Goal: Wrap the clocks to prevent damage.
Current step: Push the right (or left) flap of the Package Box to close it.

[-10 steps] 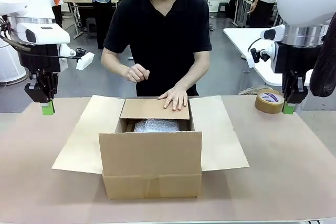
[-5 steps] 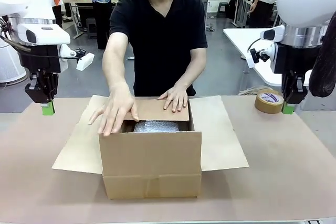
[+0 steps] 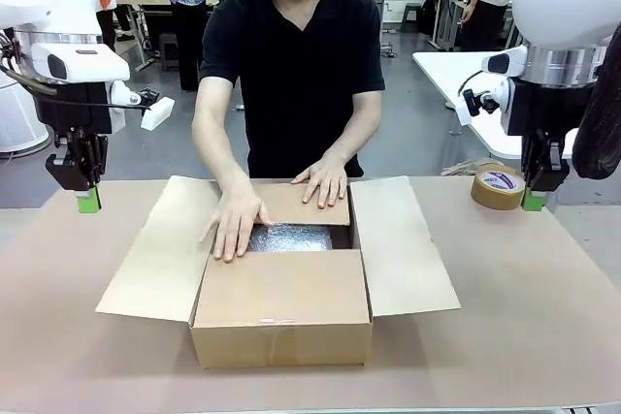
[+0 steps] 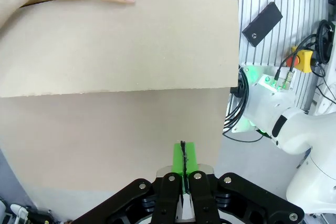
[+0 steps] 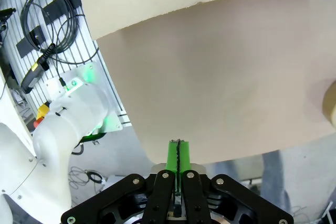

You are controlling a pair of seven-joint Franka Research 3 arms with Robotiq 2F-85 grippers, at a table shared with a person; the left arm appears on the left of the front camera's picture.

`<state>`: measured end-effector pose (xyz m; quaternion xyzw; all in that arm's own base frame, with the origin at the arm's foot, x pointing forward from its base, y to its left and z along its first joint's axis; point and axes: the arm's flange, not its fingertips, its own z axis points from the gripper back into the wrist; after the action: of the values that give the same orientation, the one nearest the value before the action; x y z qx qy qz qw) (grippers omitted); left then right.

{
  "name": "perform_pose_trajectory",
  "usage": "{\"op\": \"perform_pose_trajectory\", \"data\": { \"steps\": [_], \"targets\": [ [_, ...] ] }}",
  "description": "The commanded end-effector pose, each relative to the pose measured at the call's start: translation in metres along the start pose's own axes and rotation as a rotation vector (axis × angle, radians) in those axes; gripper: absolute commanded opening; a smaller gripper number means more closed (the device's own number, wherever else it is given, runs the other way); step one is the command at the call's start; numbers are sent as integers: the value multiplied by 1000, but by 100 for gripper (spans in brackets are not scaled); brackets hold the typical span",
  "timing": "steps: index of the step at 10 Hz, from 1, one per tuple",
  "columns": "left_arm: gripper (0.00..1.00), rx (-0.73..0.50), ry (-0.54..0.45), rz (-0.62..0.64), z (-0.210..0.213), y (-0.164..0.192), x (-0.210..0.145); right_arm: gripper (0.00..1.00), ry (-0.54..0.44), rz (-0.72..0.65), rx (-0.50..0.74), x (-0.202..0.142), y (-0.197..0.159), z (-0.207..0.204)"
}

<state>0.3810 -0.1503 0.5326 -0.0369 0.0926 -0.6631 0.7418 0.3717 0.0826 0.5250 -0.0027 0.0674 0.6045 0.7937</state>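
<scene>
You have one cardboard box (image 3: pixel 281 327) in the middle of the table (image 3: pixel 524 336), and you can count all four of its flaps. The left flap (image 3: pixel 155 249) and the right flap (image 3: pixel 403 249) lie spread outward. The far flap (image 3: pixel 291 203) and the near flap (image 3: pixel 281 286) are folded in over the opening.

In the gap between those two flaps you see one bubble-wrap bundle (image 3: pixel 289 237) inside the box (what it holds cannot be told from here, so no clock can be made out). The person across the table has two hands on the box: one hand (image 3: pixel 236 222) lies flat at the far edge of the near flap, beside the gap, and the second hand (image 3: pixel 323 181) rests on the far flap.

One roll of brown tape (image 3: pixel 498 188) sits on the table at the far right, just beside your right gripper (image 3: pixel 533 203). That gripper has its green pads pressed together with nothing between them, as the right wrist view confirms (image 5: pixel 178 156). Your left gripper (image 3: pixel 88 203) hangs at the far left, well apart from the box. Its pads are likewise closed on nothing, and its own view (image 4: pixel 182 156) looks down on bare cardboard.
</scene>
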Motion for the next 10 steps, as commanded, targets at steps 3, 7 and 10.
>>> {"op": "perform_pose_trajectory", "data": {
  "steps": [3, 7, 10],
  "targets": [
    [0, -11, -5, 0, 3, -1, 1, 1, 6, -9, -5, -1, 0, 0],
    [0, -11, -5, 0, 3, -1, 1, 1, 6, -9, -5, -1, 0, 0],
    [0, -11, -5, 0, 3, -1, 1, 1, -44, 153, 31, -6, -5, -9]
  ]
}}
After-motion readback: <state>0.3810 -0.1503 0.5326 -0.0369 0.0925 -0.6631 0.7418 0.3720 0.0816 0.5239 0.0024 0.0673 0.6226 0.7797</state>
